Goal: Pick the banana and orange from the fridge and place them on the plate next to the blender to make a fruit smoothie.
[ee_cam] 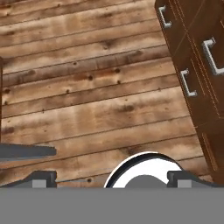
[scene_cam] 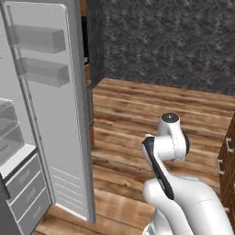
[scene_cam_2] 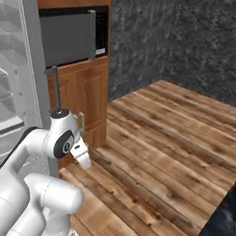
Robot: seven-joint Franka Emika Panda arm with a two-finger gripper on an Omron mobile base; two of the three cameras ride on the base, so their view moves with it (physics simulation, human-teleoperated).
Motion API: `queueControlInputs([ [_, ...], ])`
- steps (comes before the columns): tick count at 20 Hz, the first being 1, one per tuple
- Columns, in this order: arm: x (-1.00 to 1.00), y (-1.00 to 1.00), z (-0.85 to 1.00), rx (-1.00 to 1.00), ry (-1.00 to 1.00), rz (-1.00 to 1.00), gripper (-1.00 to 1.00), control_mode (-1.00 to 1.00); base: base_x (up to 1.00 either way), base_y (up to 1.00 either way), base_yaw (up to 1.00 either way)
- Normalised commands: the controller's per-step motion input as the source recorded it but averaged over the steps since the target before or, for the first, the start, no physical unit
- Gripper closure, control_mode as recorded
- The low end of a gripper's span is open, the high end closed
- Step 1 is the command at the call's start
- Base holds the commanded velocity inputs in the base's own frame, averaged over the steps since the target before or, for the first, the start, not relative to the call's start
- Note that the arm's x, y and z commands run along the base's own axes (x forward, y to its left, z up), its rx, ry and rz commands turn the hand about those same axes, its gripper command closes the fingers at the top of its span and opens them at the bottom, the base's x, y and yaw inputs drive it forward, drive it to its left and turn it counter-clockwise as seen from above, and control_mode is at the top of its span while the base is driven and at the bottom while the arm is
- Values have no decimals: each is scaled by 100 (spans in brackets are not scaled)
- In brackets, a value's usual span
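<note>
Hand view: gripper point(ee_cam: 111, 180) jaws wide apart, empty, aimed at plank floor point(ee_cam: 87, 100). Tall grey fridge point(scene_cam: 55, 114) with pale interior stands open beside the arm; fruit unseen. Approach step; next, reach toward the clear shelves point(scene_cam: 7, 124).

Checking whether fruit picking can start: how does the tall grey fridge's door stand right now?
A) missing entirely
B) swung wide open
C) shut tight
B: the tall grey fridge has its door swung wide open, so the door's pale inner bins and the clear shelves inside show.
</note>
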Motion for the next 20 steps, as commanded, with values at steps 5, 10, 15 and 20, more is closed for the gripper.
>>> queueControlInputs([
  [5,0,0,0,0,0,0,-100,100,-78,-66,62],
  [10,0,0,0,0,0,0,-100,100,-41,0,63],
  [15,0,0,0,0,0,0,-100,100,38,52,58],
  [20,0,0,0,0,0,0,-100,100,100,3,39],
])
